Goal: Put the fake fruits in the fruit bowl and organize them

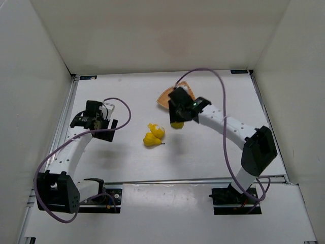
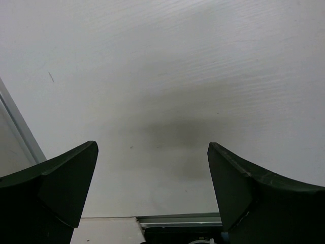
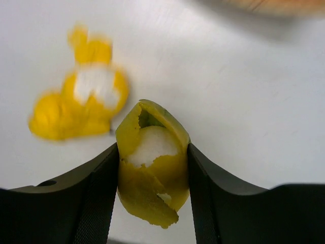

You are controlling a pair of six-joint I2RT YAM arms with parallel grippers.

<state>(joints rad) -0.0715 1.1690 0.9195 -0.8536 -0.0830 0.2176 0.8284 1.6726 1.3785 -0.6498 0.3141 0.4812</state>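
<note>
1. Top view, right of centre: right gripper (image 1: 177,121) raised over the white table (image 1: 213,152), just below the fruit bowl (image 1: 164,97) in the frame.
2. Right wrist view: right gripper (image 3: 153,152) pinching the held fruit (image 3: 151,175). One dark finger (image 3: 96,188) pressed to each flank. Yellow-green skin, white patch on the upper face, dark notch at the top.
3. Held fruit (image 1: 176,124) in top view: small yellow spot under the gripper head, not in the bowl. Lifted off the table.
4. Fruit bowl: tan-orange weave at upper centre of top view, largely hidden behind the right gripper. Only the left edge and a sliver at the right visible. In right wrist view, a blurred tan strip at the upper right edge (image 3: 277,5).
5. Two loose fruits (image 1: 153,135): yellow, touching each other on the table at centre of top view, lower left of the bowl and apart from it. In right wrist view a blurred yellow cluster at upper left (image 3: 76,104), with a white patch on the upper one.
6. Left gripper (image 1: 96,118): left part of top view, well apart from the fruits and the bowl.
7. Left wrist view: left gripper (image 2: 152,157) spread wide, only bare table between the fingers, a metal rail at the left edge (image 2: 20,132).
</note>
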